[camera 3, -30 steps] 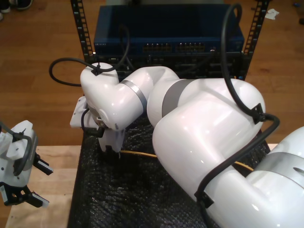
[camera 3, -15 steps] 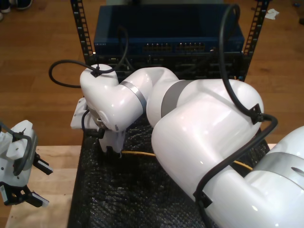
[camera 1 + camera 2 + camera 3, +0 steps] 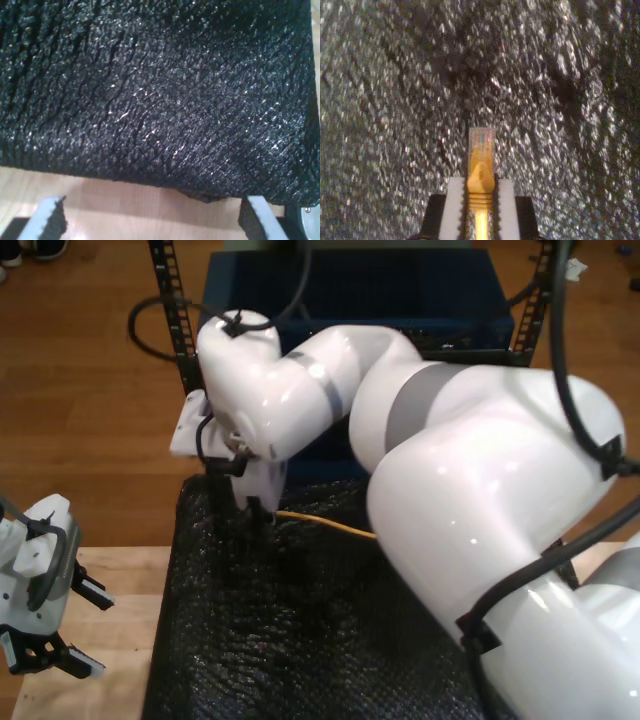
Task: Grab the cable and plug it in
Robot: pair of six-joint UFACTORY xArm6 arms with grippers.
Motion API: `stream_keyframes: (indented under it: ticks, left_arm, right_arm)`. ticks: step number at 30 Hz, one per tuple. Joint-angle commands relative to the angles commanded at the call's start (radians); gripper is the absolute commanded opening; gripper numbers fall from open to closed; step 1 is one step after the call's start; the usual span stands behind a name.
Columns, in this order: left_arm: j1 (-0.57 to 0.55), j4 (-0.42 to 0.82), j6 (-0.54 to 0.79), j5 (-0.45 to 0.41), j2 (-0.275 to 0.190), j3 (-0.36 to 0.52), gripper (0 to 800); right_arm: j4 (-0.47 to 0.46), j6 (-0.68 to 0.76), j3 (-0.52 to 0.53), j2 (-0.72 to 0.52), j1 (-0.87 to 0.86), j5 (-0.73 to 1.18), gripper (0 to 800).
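Grab done: my second gripper clenched on cable, clear plug jutting ahead of pads. My first gripper released, idle. Next: aim plug into rack port.

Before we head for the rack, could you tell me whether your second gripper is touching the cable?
Touching. The second wrist view shows my second gripper with both white fingers pressed against the cable, its clear plug sticking out ahead.
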Motion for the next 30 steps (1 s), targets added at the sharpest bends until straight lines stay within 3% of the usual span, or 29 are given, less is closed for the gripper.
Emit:
stream_keyframes:
  ticks: [4,10,16,23,30]
  left_arm:
    - [-0.002,-0.002,0.000,0.003,0.000,0.000,799]
    - [-0.018,-0.011,-0.003,0.034,0.003,-0.037,799]
    - [-0.064,-0.135,-0.003,0.064,0.020,-0.072,799]
    - [-0.149,-0.247,-0.023,0.063,0.031,-0.072,800]
    - [-0.187,-0.350,-0.046,0.057,0.092,-0.120,799]
  right_arm:
    - [0.034,-0.063,-0.006,-0.029,-0.029,0.049,4]
    - [0.169,-0.187,-0.003,-0.094,-0.103,0.118,6]
    - [0.233,-0.290,0.012,-0.160,-0.155,0.193,4]
    - [0.305,-0.367,0.091,-0.262,-0.222,0.233,4]
    - [0.400,-0.466,0.198,-0.384,-0.322,0.238,4]
